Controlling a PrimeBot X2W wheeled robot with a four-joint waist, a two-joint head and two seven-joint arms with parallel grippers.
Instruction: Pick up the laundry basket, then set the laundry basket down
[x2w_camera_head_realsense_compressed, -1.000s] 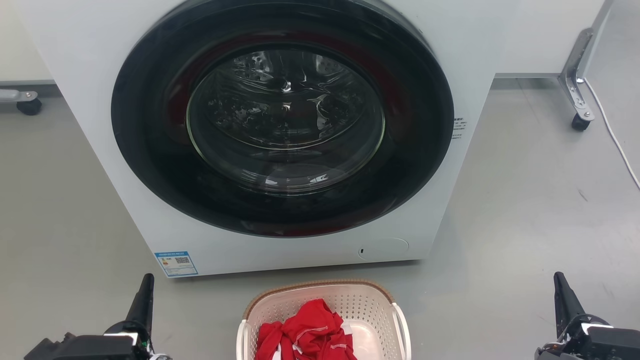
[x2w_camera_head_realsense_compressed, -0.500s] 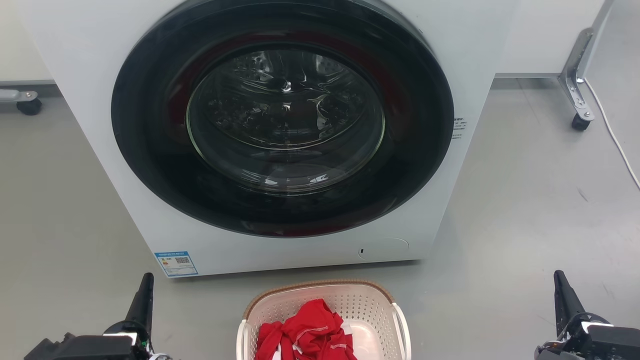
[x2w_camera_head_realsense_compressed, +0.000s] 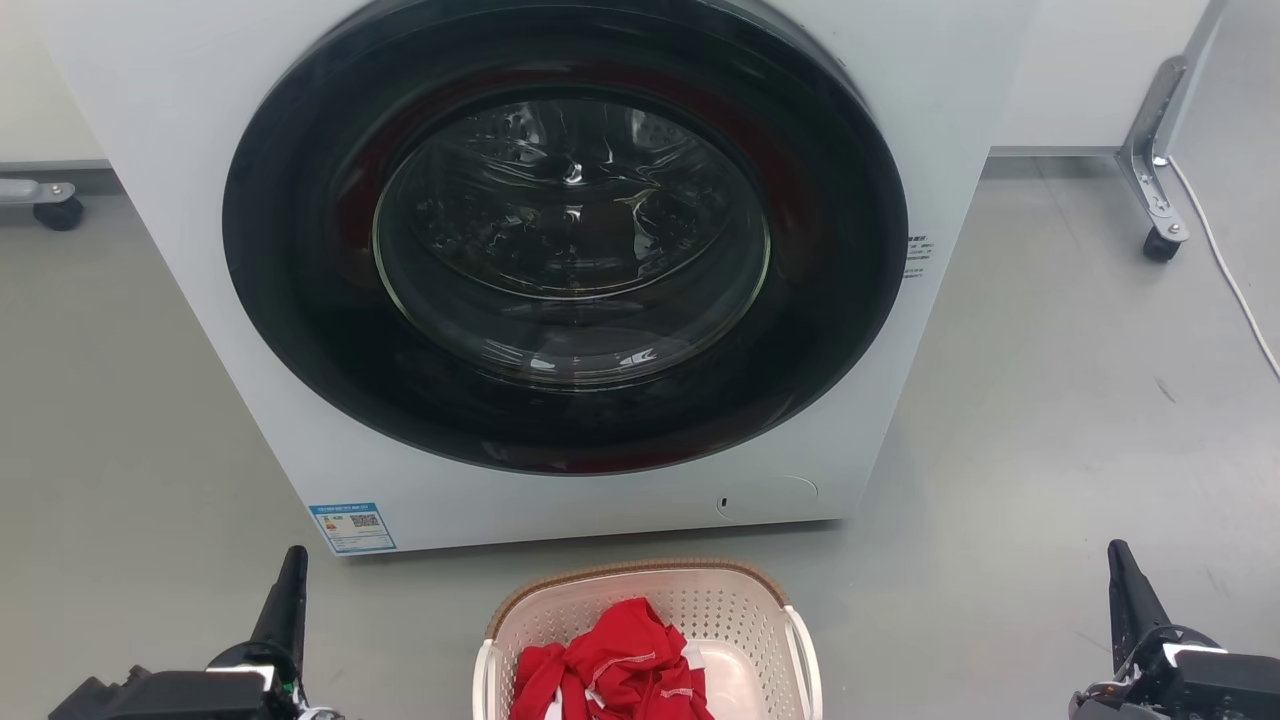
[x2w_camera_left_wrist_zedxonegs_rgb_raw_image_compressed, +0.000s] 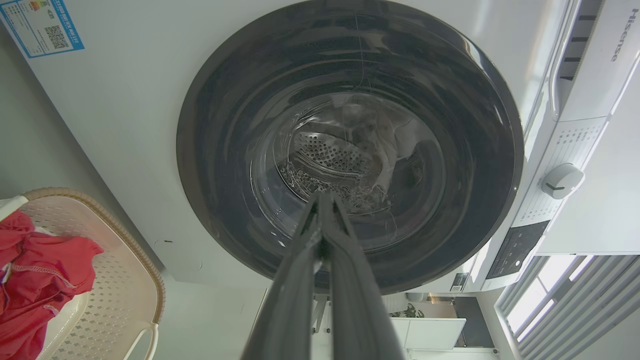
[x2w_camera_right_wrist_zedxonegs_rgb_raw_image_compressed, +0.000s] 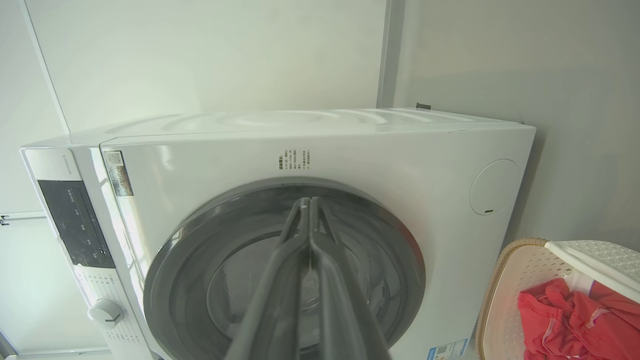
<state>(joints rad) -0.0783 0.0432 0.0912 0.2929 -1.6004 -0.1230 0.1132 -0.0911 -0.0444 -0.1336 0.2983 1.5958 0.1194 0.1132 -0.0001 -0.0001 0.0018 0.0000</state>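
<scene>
Flanking the basket (x2w_camera_head_realsense_compressed: 722, 606) at lower centre, my left gripper (x2w_camera_head_realsense_compressed: 294, 565) and right gripper (x2w_camera_head_realsense_compressed: 1120, 562) are each shut; washer (x2w_camera_head_realsense_compressed: 150, 200) above.

The laundry basket (x2w_camera_head_realsense_compressed: 620, 572) sits on the floor (x2w_camera_head_realsense_compressed: 1050, 400) just before the washing machine (x2w_camera_head_realsense_compressed: 560, 270); a narrow gap seems to part them. A heap of clothes (x2w_camera_head_realsense_compressed: 615, 665) lies in the basket. The left gripper (x2w_camera_head_realsense_compressed: 293, 570) hangs well to the basket's left, the right gripper (x2w_camera_head_realsense_compressed: 1120, 565) well to its right. A wheeled frame leg (x2w_camera_head_realsense_compressed: 1155, 180) stands behind, right of the machine.
</scene>
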